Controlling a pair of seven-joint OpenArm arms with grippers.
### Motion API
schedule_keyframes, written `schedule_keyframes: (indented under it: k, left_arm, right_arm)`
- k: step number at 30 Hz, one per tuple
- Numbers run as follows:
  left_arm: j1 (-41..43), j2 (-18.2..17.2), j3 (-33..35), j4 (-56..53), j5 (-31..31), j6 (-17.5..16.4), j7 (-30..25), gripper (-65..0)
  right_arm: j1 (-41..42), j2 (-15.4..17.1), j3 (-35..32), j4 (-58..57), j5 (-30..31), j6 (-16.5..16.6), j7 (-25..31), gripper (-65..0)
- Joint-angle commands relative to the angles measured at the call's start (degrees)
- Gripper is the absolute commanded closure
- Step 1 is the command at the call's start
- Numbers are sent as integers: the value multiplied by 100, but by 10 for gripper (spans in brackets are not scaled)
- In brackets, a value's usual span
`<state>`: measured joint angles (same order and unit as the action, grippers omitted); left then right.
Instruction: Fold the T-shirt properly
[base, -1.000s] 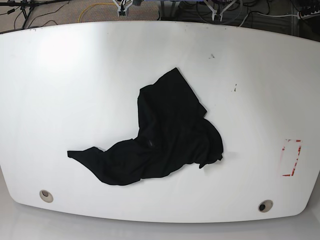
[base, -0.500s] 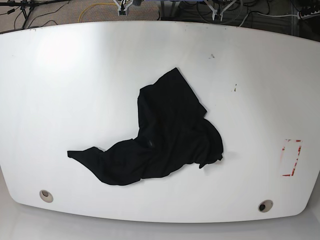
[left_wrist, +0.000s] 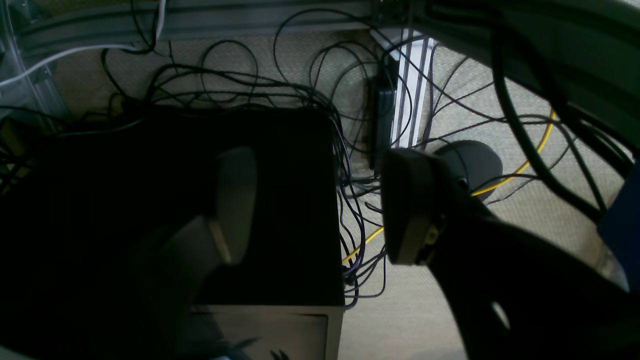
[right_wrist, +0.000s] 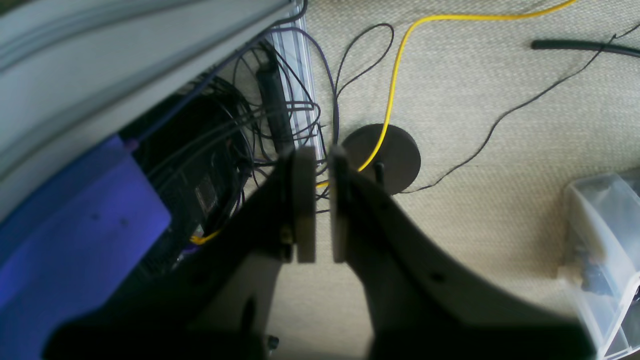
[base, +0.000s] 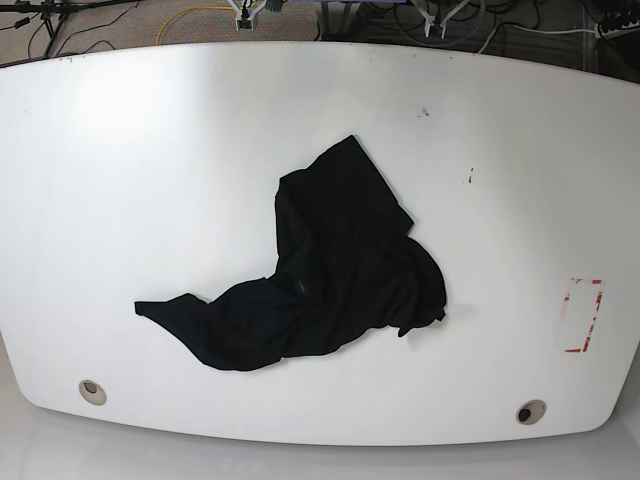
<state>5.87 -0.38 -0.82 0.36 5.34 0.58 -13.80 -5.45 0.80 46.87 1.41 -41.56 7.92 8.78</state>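
Note:
The black T-shirt lies crumpled in the middle of the white table, with one part trailing out toward the front left. Both grippers are beyond the table's far edge, well away from the shirt. In the left wrist view my left gripper is open above the floor and a black box, with nothing between its fingers. My right gripper is shut, its pads almost touching and holding nothing, over the carpet. In the base view only their white tips show at the top edge, the right gripper and the left gripper.
A red-marked rectangle sits near the table's right edge. Two grommet holes lie along the front edge. Behind the table are tangled cables, a black box, a round black base and a clear plastic bin.

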Motion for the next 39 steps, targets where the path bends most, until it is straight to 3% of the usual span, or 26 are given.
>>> schedule_keyframes:
  k: [1, 39]
  left_arm:
    - [50, -18, -10, 12, -5, -12, -42, -372]
    - [-3, -103, 47, 3, 6, -14, -51, -376]
  right_arm:
    - [-17, 8, 7, 0, 48, 31, 2, -44]
    - [-54, 10, 10, -83, 43, 28, 9, -45]
